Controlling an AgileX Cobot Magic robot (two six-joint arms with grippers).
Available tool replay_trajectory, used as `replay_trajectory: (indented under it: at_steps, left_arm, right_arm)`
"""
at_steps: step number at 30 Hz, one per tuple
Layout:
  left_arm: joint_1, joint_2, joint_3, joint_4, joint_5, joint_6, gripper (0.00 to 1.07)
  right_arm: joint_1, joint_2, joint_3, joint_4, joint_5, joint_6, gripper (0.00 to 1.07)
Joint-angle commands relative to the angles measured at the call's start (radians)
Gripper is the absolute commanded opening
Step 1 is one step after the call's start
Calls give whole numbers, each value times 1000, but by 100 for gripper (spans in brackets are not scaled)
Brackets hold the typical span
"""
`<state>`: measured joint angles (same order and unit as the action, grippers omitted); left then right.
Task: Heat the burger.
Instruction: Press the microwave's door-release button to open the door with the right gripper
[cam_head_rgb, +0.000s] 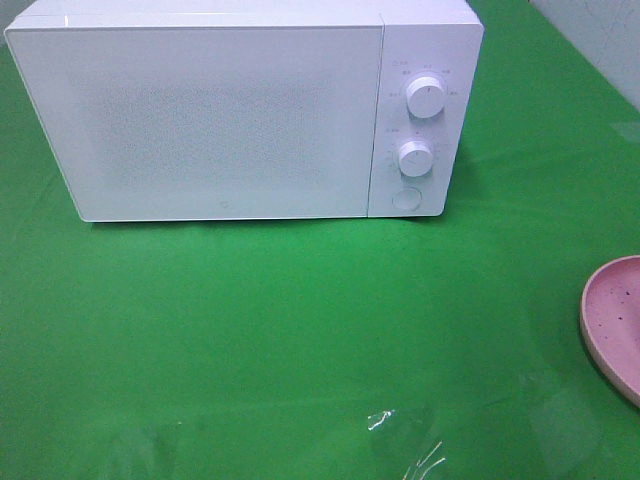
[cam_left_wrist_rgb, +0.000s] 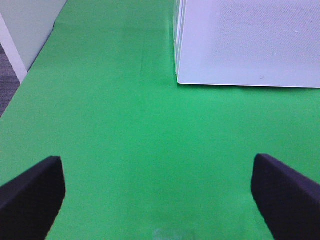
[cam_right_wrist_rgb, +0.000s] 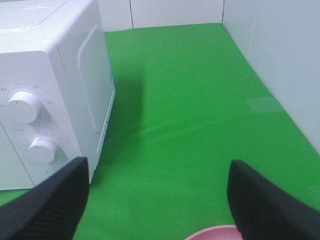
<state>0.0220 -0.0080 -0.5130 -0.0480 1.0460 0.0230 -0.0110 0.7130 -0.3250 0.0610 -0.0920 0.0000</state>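
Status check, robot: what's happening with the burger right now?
Left pincer open, empty; right pincer same. Burger not in view. Microwave door shut.

Bright, even light; soft shadow beside the microwave (cam_right_wrist_rgb: 50, 75), faint glare on cloth (cam_head_rgb: 300, 330).

You see a white box-shaped microwave (cam_head_rgb: 245, 112) with a smooth, satin, plastic-looking shell and a finely dotted door panel (cam_head_rgb: 195, 128). The green table cover (cam_head_rgb: 300, 330) looks smooth and faintly shiny, with a glossy clear patch (cam_head_rgb: 400, 435). The flat pink speckled plate (cam_head_rgb: 612, 320) looks matt.
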Motion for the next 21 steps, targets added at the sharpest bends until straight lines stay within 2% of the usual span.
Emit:
replay_trajectory:
  at_steps: [1,6,16,21]
  left_arm:
    - [-5,-21,3,-8,-11,-2,93]
    - [-5,-21,3,-8,-11,-2,93]
    - [-5,-21,3,-8,-11,-2,93]
    - [-5,-21,3,-8,-11,-2,93]
  right_arm:
    - [-1,64,3,-3,-118,6,71]
    - [-1,173,3,58,-272,0,69]
    - [0,345,3,52,-488,-52,68]
    - [90,411,3,131,-540,-129,68]
